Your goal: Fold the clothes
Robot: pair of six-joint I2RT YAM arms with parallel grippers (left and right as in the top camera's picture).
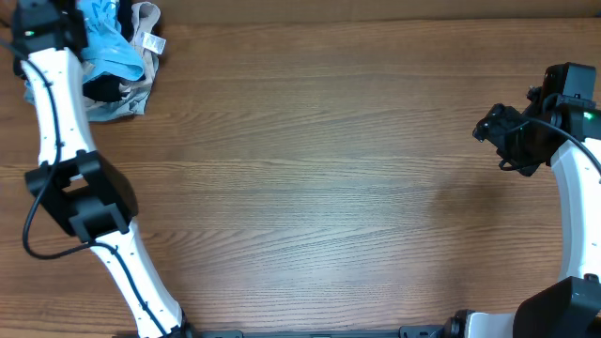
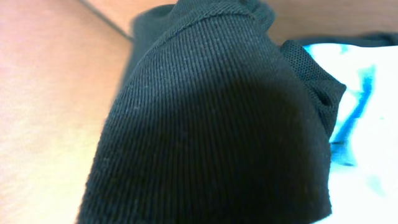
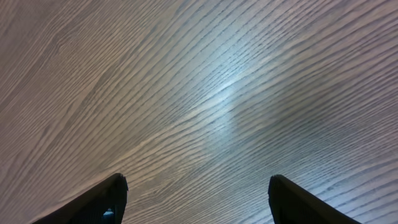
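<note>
I see the black T-shirt [image 1: 101,89] crumpled and unfolded in my left gripper, held up over the far left corner of the table [image 1: 329,188]. From above only a dark patch of it shows, held above a light-blue garment [image 1: 111,42] and a beige one [image 1: 143,58]. Close up through the left wrist camera, its cloth is a fine ribbed knit, plain black, bulging toward the lens in a rounded fold with a rolled edge along the top. I cannot make out any print or label from here.
</note>
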